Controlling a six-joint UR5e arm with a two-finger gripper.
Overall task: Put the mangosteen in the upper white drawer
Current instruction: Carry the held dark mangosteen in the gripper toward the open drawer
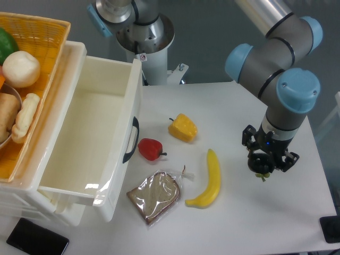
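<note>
My gripper hangs over the right side of the table, pointing down. It is shut on the mangosteen, a small dark round fruit whose greenish stem cap peeks out below the fingers. The fruit is mostly hidden by the gripper body. The upper white drawer stands pulled open at the left, its deep inside bare, with a dark curved handle on its front. The gripper is well to the right of the drawer, with the table's other items between them.
A yellow pepper, a red pepper, a banana and wrapped bread lie between drawer and gripper. An orange wicker basket of food sits on top at far left. The lower drawer juts out beneath. A black phone lies front left.
</note>
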